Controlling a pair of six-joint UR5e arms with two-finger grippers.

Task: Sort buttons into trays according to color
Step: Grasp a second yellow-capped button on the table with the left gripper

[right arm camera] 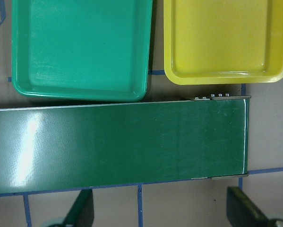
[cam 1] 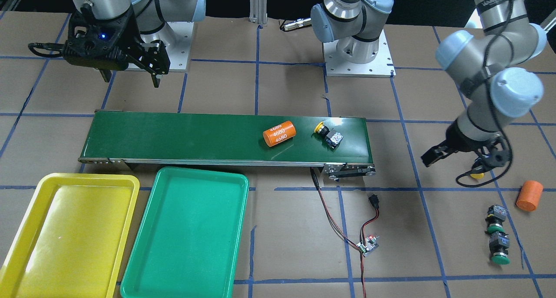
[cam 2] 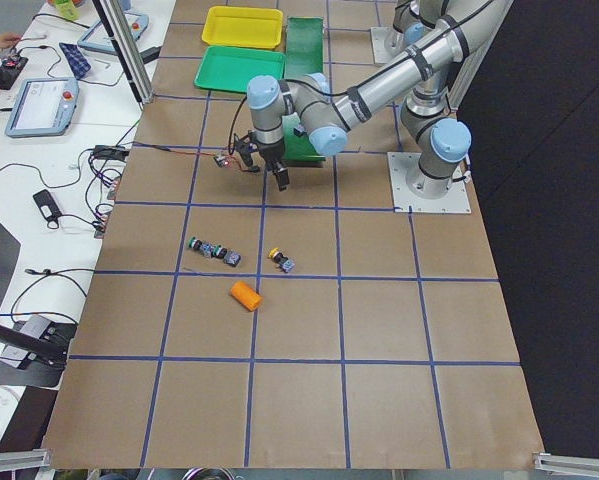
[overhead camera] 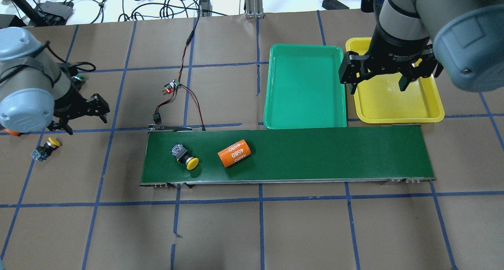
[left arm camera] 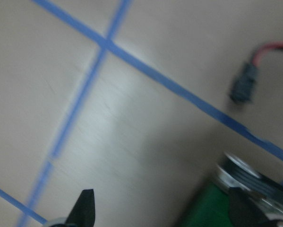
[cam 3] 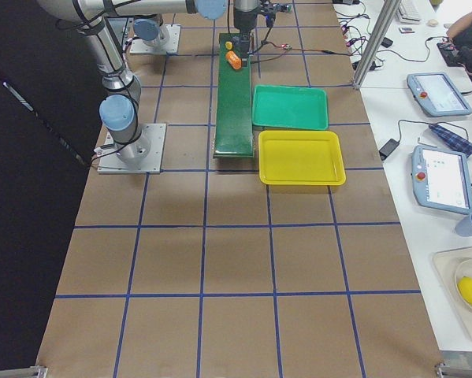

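Observation:
One yellow button lies on the conveyor belt, next to an orange "4680" cylinder. The other yellow button lies on the table off to the side of my left gripper, which is open and empty. Two green buttons lie together on the table beyond it. The yellow tray and the green tray stand side by side and hold nothing. My right gripper is open and empty, high above the belt's end by the trays.
A second orange cylinder lies on the table near the green buttons. A small circuit board with red-black wires lies between the belt's end and the left arm. Blue tape lines grid the brown table.

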